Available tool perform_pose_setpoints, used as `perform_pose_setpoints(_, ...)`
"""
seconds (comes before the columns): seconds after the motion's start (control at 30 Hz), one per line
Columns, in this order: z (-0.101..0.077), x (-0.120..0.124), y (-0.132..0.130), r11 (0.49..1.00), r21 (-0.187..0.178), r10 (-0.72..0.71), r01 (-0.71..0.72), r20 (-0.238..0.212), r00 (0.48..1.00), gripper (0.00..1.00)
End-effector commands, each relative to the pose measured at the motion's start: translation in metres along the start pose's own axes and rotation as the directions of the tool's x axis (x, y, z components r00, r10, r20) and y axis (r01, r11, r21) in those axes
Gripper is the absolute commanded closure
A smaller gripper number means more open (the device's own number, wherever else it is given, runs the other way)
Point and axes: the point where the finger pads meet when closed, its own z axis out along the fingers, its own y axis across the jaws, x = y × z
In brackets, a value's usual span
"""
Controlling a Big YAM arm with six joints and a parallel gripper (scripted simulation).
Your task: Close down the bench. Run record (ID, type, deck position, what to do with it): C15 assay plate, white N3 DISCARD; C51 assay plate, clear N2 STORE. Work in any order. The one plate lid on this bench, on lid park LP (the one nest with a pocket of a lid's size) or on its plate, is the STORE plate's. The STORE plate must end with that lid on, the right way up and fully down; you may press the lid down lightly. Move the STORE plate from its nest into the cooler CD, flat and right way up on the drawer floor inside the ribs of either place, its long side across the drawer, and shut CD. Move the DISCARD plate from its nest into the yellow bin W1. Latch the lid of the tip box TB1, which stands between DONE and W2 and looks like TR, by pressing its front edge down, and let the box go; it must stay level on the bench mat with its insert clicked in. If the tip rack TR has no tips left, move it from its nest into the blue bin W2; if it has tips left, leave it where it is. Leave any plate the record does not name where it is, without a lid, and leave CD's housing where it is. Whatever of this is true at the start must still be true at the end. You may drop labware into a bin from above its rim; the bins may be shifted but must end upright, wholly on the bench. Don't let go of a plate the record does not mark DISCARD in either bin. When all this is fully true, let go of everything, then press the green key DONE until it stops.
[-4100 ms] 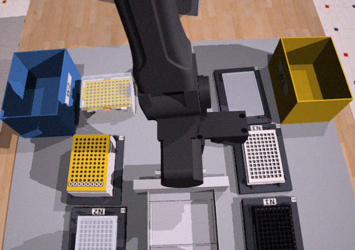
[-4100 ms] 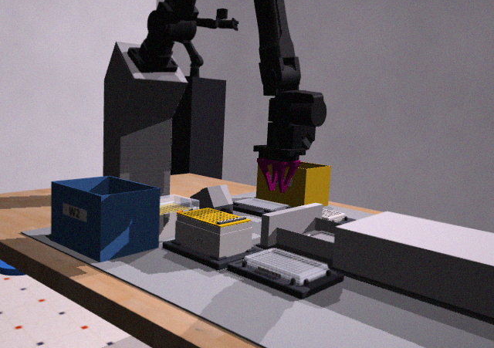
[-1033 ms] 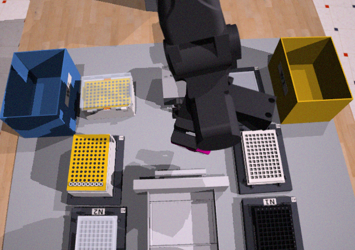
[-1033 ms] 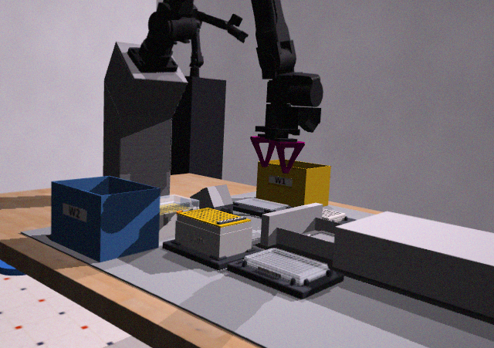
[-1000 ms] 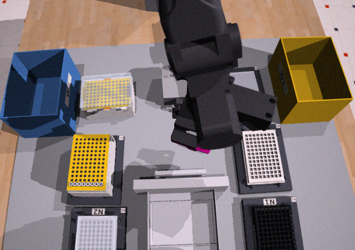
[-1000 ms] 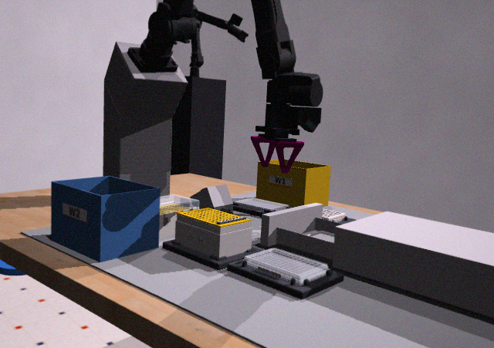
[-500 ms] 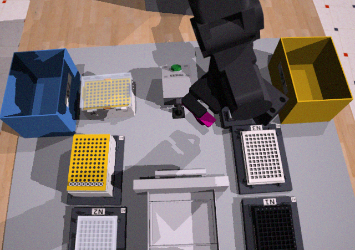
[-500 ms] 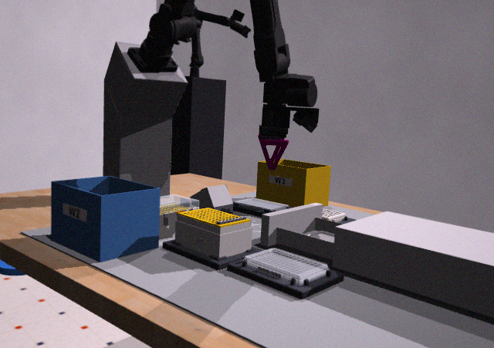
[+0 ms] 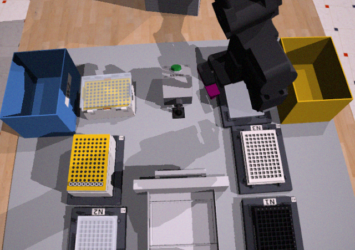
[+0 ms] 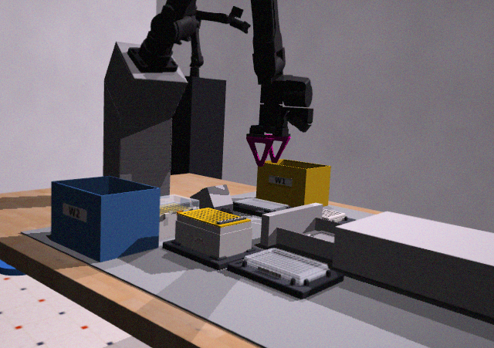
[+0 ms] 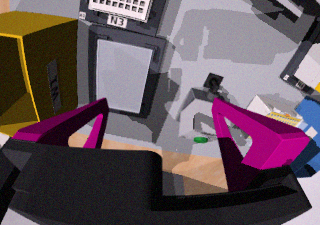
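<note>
The end effector (image 10: 268, 150) is held fully apart and empty above the plate lid (image 9: 240, 100) on its park nest beside the yellow bin (image 9: 318, 70), while the white plate (image 9: 262, 156) is seated in N3 and the clear plate (image 9: 96, 232) in N2.

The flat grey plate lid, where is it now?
The flat grey plate lid lies in its dark nest in the top view, between the yellow bin and the green key, beside white plate N3.
</note>
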Motion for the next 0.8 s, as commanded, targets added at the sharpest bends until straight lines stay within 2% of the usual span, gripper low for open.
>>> perform_pose_setpoints(0.0, -0.001, 0.007, 0.016, 0.981, -0.012, 0.194, -0.194, 0.008, 0.981, 0.0)
perform_pose_setpoints(0.07, -0.001, 0.007, 0.016, 0.981, -0.012, 0.194, -0.194, 0.008, 0.981, 0.0)
perform_pose_setpoints(0.1, -0.006, 0.002, 0.018, 0.972, -0.017, 0.234, -0.233, 0.025, 0.972, 0.0)
perform_pose_setpoints(0.13, -0.001, 0.011, 0.023, 0.972, -0.013, 0.234, -0.233, 0.007, 0.972, 0.0)
perform_pose_setpoints(0.57, -0.002, 0.039, 0.067, 0.973, -0.013, 0.232, -0.232, 0.006, 0.973, 0.0)
perform_pose_setpoints(0.7, -0.002, 0.043, 0.074, 0.973, -0.013, 0.232, -0.232, 0.007, 0.973, 0.0)
perform_pose_setpoints(0.77, -0.003, 0.036, 0.069, 0.972, -0.011, 0.237, -0.237, 0.012, 0.972, 0.0)
